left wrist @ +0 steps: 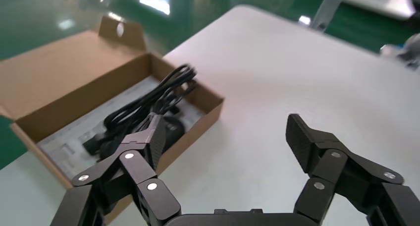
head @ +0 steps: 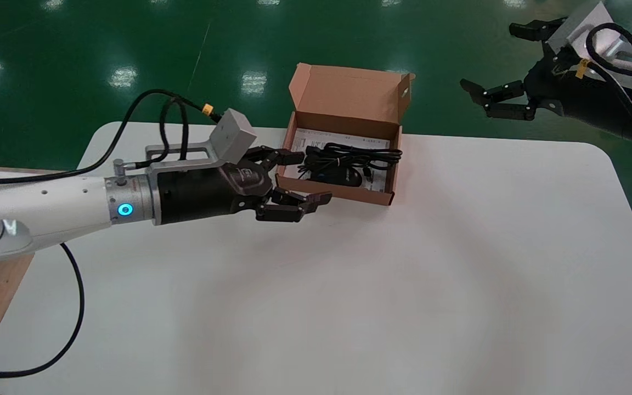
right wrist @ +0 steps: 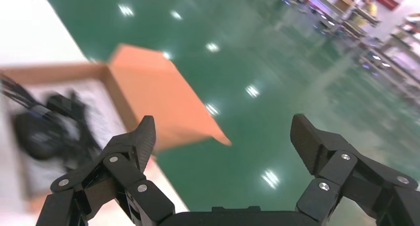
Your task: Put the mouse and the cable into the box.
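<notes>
1. The black computer mouse [head: 343, 176] lies inside the open brown cardboard box [head: 349, 93], on a white printed sheet [head: 316, 137]. It looks settled, so only a knock to the box should disturb it.
2. The black coiled cable [head: 351, 155] lies over the mouse in the same box. Its loops reach the right wall and rise about to the rim. Springy loops could creep over that edge, or catch under the upright lid if it were folded down.
3. The box looks light, so a nudge could slide it across the smooth white surface [head: 404, 274].
4. The left gripper [head: 309, 178] sits at the box's left front corner, jaws wide and empty. 1 finger is over the left wall and the other is outside the front wall. A careless pull could clip the cardboard or hook a loop and drag the cable out.
5. The right gripper [head: 491, 57] hangs raised, well apart beyond the far right corner, jaws wide and empty. It poses little hazard.
</notes>
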Tool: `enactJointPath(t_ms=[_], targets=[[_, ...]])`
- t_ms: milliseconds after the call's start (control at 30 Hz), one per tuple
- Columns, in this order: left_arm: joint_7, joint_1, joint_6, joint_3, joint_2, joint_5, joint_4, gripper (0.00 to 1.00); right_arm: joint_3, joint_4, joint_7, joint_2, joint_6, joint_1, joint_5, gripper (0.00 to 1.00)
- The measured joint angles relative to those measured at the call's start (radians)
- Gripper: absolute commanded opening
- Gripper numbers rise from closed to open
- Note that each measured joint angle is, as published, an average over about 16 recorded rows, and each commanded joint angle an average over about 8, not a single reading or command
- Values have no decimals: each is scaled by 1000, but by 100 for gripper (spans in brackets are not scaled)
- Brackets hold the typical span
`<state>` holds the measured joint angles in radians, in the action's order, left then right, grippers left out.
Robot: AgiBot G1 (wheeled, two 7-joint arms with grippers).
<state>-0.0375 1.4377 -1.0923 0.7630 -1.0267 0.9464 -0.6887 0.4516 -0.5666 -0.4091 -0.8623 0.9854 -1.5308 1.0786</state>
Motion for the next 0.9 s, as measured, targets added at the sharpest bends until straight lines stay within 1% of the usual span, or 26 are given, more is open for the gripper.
enactJointPath(t_ms=[900], targets=[[-121,-293,-326,-390,335,-174,-481,100,-139,-579,481,202,411,368,-281,100]])
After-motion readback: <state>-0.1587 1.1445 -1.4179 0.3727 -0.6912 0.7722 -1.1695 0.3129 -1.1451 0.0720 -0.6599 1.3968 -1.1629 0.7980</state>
